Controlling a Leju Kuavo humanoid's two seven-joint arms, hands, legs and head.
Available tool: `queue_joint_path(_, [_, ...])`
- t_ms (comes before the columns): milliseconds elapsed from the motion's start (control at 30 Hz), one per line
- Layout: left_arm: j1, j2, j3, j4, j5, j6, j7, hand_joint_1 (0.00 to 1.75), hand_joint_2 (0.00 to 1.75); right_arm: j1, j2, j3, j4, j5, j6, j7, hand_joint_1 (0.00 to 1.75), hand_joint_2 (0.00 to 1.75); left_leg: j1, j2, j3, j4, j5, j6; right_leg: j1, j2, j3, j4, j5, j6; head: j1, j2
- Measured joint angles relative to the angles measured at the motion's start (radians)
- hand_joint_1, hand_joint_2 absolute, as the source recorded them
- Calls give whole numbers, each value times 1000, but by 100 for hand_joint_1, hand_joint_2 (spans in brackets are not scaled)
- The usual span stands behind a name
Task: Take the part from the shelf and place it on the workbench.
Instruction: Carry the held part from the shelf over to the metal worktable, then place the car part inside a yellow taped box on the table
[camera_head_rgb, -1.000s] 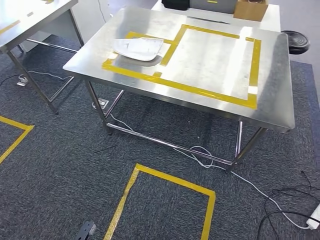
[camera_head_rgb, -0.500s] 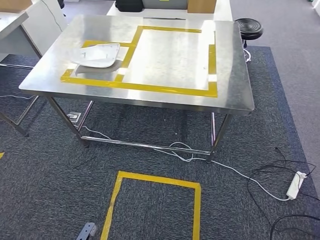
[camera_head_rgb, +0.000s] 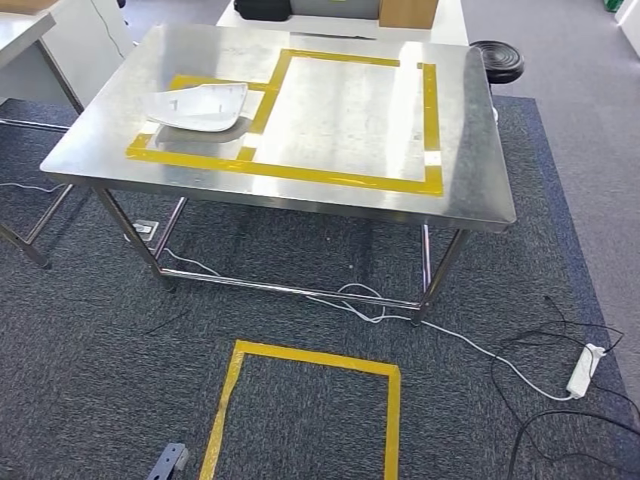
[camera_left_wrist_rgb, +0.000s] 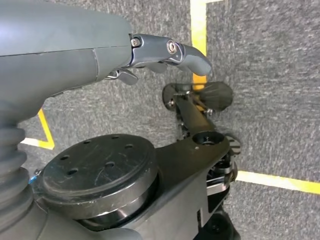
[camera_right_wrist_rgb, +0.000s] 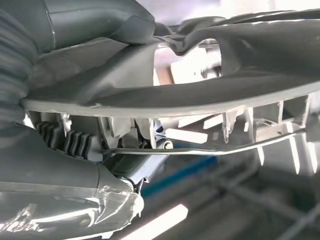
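Note:
The steel workbench (camera_head_rgb: 468, 150) stands ahead in the head view, marked with yellow tape into a small box and a large box (camera_head_rgb: 347, 110). A white moulded part (camera_head_rgb: 200, 105) lies in the small box at the bench's left. In the right wrist view my right hand (camera_right_wrist_rgb: 86, 65) grips a grey ribbed plastic part (camera_right_wrist_rgb: 226, 90), thumb over its upper face and fingers under it. My left hand (camera_left_wrist_rgb: 113, 55) hangs over the carpet with its fingers (camera_left_wrist_rgb: 185, 54) stretched out, holding nothing.
A yellow taped square (camera_head_rgb: 309, 400) marks the carpet in front of the bench. Cables and a white power strip (camera_head_rgb: 583, 370) lie at the right. A black stool (camera_head_rgb: 496, 58) and a cardboard box (camera_head_rgb: 407, 12) sit behind; another table (camera_head_rgb: 23, 30) stands at the left.
The whole picture has swung: the camera turned until the bench faces me squarely, then shifted slightly. The white part on the bench has not moved.

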Motion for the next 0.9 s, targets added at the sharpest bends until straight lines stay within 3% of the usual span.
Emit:
queue_joint_path(133, [0,6,-1,-2,-28,-61,50,0,175,-89,-26,78,123,57,42,-4,175,175,0,1,-2,0,2,0,0,2,-3,0,3,3,0,0])
queue_joint_path(300, [20,-3,-8,-76,-72,-254,130,0,175,-331,-53,261,423,112,-6,13,175,175,2,2,-5,0,10,-3,1,4,-10,1,9,2,0,0])
queue_joint_path(533, [104,-90,-2,-422,-133,-671,186,0,175,-555,-53,502,699,63,-25,-2,175,175,-1,-2,-18,2,17,2,-3,-1,-19,1,16,7,-1,0])
queue_joint_path(667, [149,-120,-1,-597,-140,-816,185,0,175,-640,-49,598,786,58,-29,-6,175,175,3,0,-12,-14,28,13,-3,-12,-27,6,11,14,0,0])
queue_joint_path(733, [164,-130,-1,-656,-140,-833,185,0,175,-668,-47,627,815,58,-31,-7,175,175,9,4,-6,-26,33,18,-2,-39,-65,83,-33,19,4,0])
queue_joint_path(800, [178,-136,0,-695,-139,-836,186,0,175,-683,-45,646,838,55,-34,-9,175,175,10,7,-4,-27,30,19,-6,-54,-129,219,-89,27,6,0])
queue_joint_path(833, [184,-141,0,-709,-137,-836,187,0,175,-687,-44,653,848,53,-36,-10,175,175,11,7,-3,-27,28,17,-8,-56,-153,268,-102,30,5,0])
queue_joint_path(867, [189,-144,0,-720,-134,-837,187,0,175,-689,-44,660,857,51,-37,-12,175,175,13,7,0,-27,25,14,-10,-57,-159,278,-94,33,6,0])
queue_joint_path(900, [193,-147,-1,-729,-129,-838,189,0,175,-692,-43,667,864,49,-37,-14,175,175,17,7,3,-26,22,9,-11,-57,-144,249,-70,36,6,0])
